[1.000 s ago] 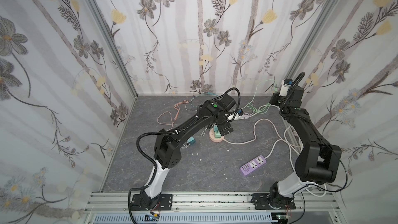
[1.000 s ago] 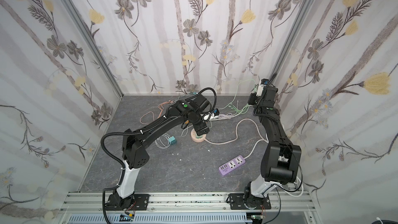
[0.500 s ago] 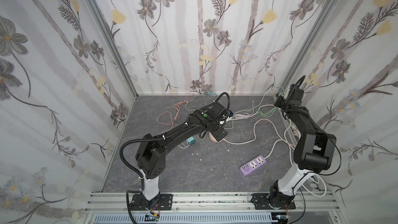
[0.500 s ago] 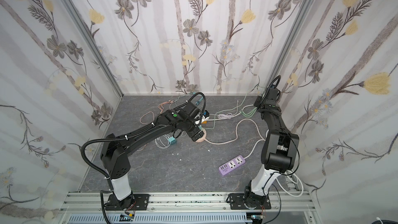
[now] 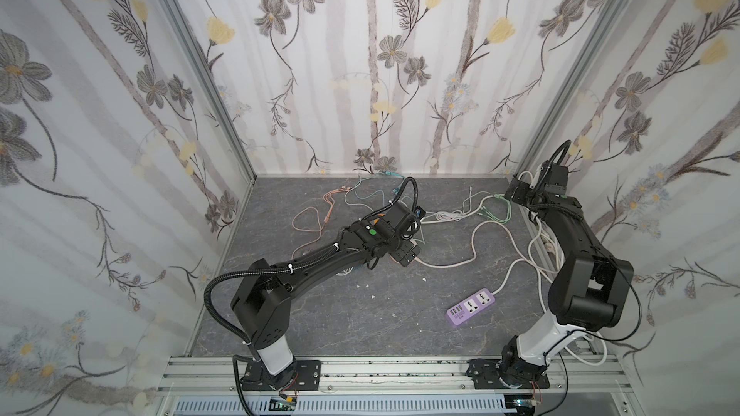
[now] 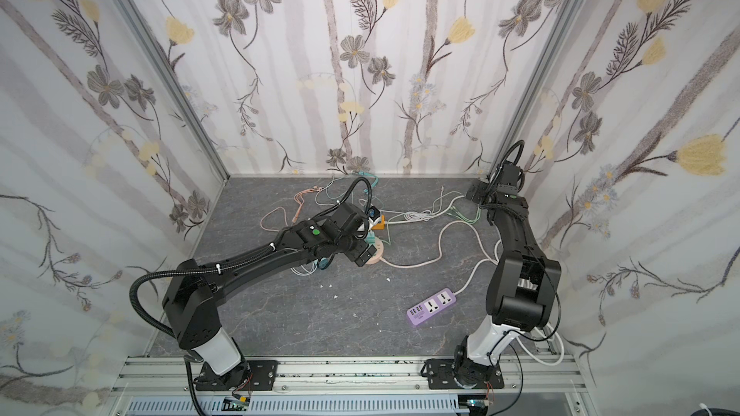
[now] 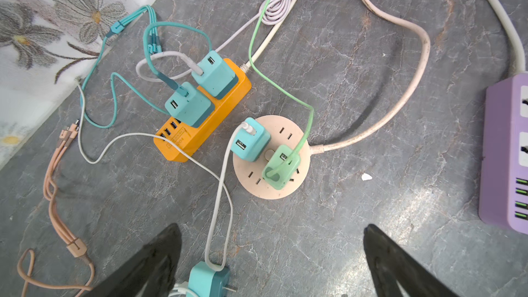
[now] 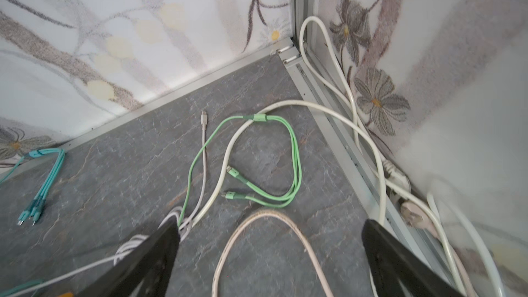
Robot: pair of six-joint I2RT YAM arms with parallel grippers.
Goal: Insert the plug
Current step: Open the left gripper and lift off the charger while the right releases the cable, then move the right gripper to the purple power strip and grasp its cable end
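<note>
Overhead, in both top views, the left end effector [image 5: 406, 254] is seen well above the middle of the grey bench [image 5: 360, 322], right at a round socket strip [image 6: 378, 258] that is mostly hidden beneath it. The right end effector [image 5: 516, 192] is seen at the far right corner of the bench, well apart from the left one. A purple power strip [image 5: 471, 308] is found well behind both, nearer the robot's base.

Next, in the left wrist view, the fingers [image 7: 148, 258] of the left end effector are seen spread wide, with nothing pinched. The plug [image 7: 208, 281], a loose teal block with bare prongs, is seen lying on the bench between the fingers, back toward the wrist and just beside one of them. Just ahead of the fingertips, the round socket strip is shown with a teal adapter [image 7: 251, 140] and a green adapter [image 7: 281, 167] seated in it. Just beyond that, an orange power strip [image 7: 200, 132] is seen carrying two further teal adapters [image 7: 187, 104].

Lastly, in the right wrist view, the right end effector's fingers [image 8: 143, 261] are likewise seen spread apart, and nothing is gripped. A beige cord [image 8: 271, 217] is seen looping on the bench between them, and a green cable [image 8: 295, 161] is coiled just ahead.
</note>
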